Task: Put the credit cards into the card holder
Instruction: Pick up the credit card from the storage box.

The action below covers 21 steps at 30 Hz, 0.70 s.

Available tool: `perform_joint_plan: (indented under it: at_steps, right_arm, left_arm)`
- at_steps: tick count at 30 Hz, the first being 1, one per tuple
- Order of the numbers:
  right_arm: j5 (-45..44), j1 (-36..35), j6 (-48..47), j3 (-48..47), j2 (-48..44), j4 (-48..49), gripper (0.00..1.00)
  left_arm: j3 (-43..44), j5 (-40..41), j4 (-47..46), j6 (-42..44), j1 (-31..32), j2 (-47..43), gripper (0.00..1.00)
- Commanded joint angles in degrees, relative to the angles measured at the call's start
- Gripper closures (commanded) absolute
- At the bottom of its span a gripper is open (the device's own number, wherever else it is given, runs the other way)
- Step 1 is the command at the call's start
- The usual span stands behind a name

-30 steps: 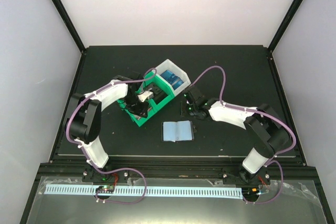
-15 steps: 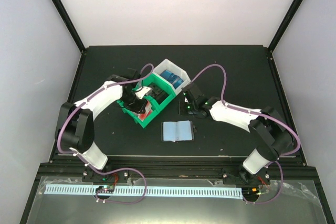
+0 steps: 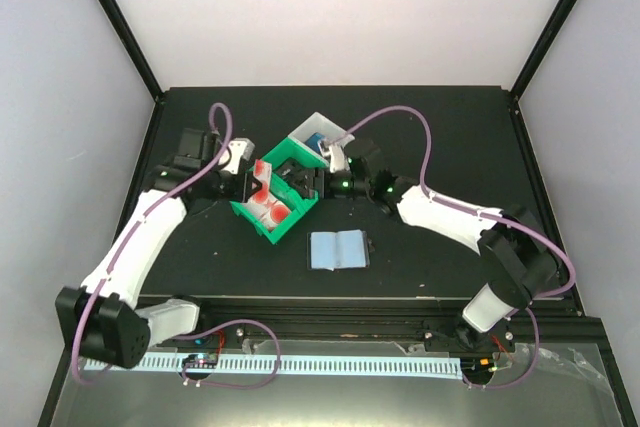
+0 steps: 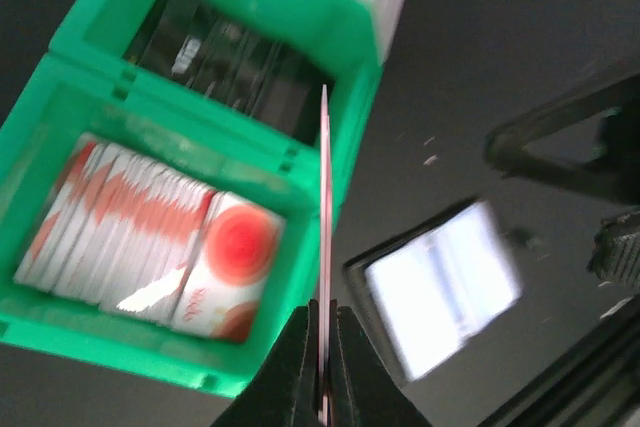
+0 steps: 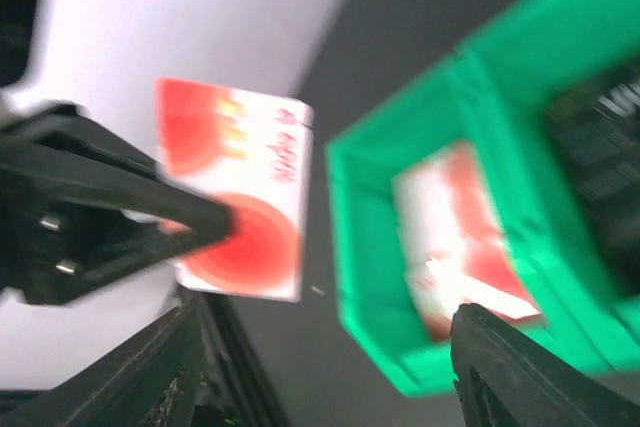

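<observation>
The left gripper (image 4: 322, 352) is clamping one red-and-white card (image 5: 238, 197) by one edge. The card is standing straight out from the fingertips and is thin, stiff, glossy plastic. It is hanging at the edge of the green bin (image 4: 130, 97), a hard moulded box. One compartment is holding a stack of like cards (image 4: 140, 232) and the other is holding black cards (image 4: 225, 62).

The card holder (image 3: 338, 249) is lying opened flat on the dark table (image 3: 440, 127) with its pale slotted lining facing up. Its long axis is running left to right, and it is sitting to the right of the jaws and nearer the bases.

The right gripper (image 5: 330, 387) is hovering at the bin's right side with fingers spread wide, holding nothing. It is judged nearer the holder, though the left arm is carrying the card.
</observation>
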<state>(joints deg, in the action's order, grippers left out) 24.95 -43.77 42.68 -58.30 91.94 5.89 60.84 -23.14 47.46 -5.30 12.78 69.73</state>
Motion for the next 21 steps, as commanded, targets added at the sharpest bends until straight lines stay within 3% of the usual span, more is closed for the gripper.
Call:
perform_joint_plan:
  at_steps: [1, 10, 16, 21]
  right_arm:
    - [10.4, -0.4, 3.2, -7.1, 1.2, 10.0, 0.30]
    - [16.1, -0.4, 6.6, -15.1, 5.9, 6.3, 0.37]
    - [15.5, -0.4, 7.9, -15.0, 5.5, 5.9, 0.42]
    - [17.9, -0.5, 11.1, -14.9, 5.6, 8.7, 0.60]
  left_arm:
    - [-2.4, -16.2, -10.2, -11.0, -3.4, -6.5, 0.98]
    - [-8.1, -39.5, -30.3, -31.9, -10.7, -11.6, 0.98]
    - [-9.9, -43.3, -36.7, -38.2, -11.5, -13.4, 0.98]
    - [-12.2, -45.6, -43.2, -44.1, -11.6, -14.5, 0.98]
